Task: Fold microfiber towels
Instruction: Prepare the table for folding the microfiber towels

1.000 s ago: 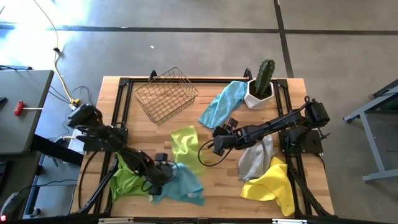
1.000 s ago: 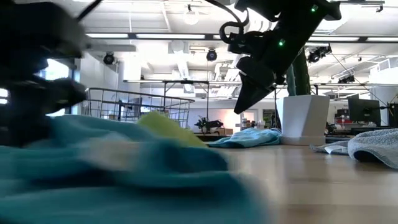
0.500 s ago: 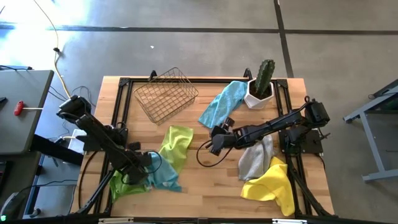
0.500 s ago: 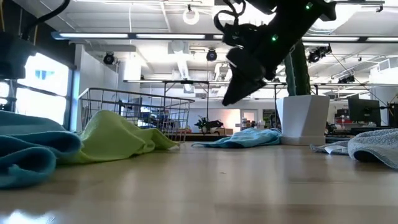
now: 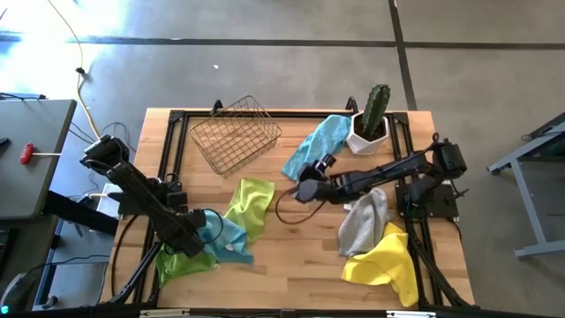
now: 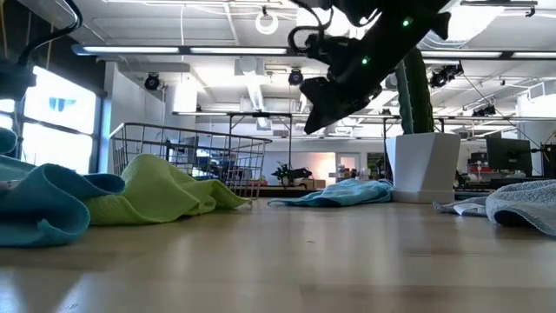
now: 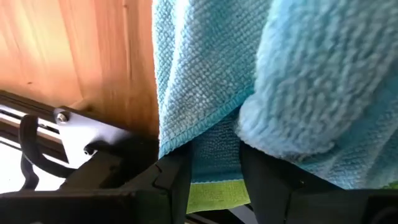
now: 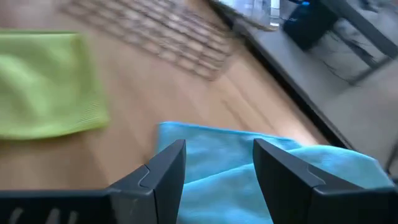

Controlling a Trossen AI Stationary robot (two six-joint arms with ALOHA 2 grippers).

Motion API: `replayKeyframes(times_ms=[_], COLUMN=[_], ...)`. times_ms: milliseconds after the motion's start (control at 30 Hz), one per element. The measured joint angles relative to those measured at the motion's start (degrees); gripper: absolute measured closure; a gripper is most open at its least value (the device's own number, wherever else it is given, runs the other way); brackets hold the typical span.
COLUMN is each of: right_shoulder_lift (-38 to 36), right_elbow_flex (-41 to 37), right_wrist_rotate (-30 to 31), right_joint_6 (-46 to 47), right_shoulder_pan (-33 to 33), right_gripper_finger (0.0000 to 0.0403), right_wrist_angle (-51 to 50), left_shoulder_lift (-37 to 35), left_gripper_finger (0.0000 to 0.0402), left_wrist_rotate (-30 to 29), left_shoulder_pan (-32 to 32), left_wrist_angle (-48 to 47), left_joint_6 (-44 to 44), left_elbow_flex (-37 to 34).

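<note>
Left end effector [image 5: 199, 231] sits low over the near left part of the tabletop [image 5: 291, 265], and we see its two fingers [image 7: 180, 180] clamped on a fold of a light blue towel [image 5: 225, 240]. In the left wrist view the blue cloth [image 7: 261, 93] hangs bunched between the fingers, with a strip of lime green showing just under its hem. A lime green towel [image 5: 181, 262] lies crumpled directly beneath and beside this end effector, touching the blue one. A second lime green towel [image 5: 247, 205] lies just beyond the held cloth, toward the middle of the tabletop, overlapping its far edge.

We see the right end effector [image 5: 309, 181] raised above the tabletop near its centre, with its fingers [image 8: 168, 171] apart and nothing between them. Just ahead of it, toward the far edge, lies the second light blue towel [image 5: 316, 146], which reaches up to a white pot holding a cactus [image 5: 371, 119]. Behind this end effector, under its arm, a grey towel [image 5: 364, 221] lies in a heap, and a yellow towel [image 5: 384, 261] lies touching the grey one on its near side. A wire basket [image 5: 234, 134] stands tilted on the far left part of the tabletop, well apart from both end effectors.
</note>
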Motion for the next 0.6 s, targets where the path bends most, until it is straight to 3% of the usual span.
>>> replayKeyframes(times_ms=[267, 433, 600], right_shoulder_lift=[1.7, 5.8, 9.0], right_elbow_flex=[0.0, 0.0, 0.0], right_wrist_rotate=[-1.9, -9.8, -13.1], right_joint_6=[4.6, 7.0, 8.1], right_shoulder_pan=[-9.5, -15.4, -19.3], right_gripper_finger=[0.0221, 0.0221, 0.0221], right_wrist_angle=[-3.1, -3.6, -3.4], left_shoulder_lift=[0.0, 0.0, 0.0], left_gripper_finger=[0.0275, 0.0275, 0.0275], left_wrist_rotate=[0.6, 0.3, -3.3], left_shoulder_pan=[0.0, 0.0, 0.0], left_wrist_angle=[-0.1, 0.0, 0.3], left_joint_6=[-1.0, -0.5, -0.4], left_elbow_flex=[1.6, 5.6, 10.0])
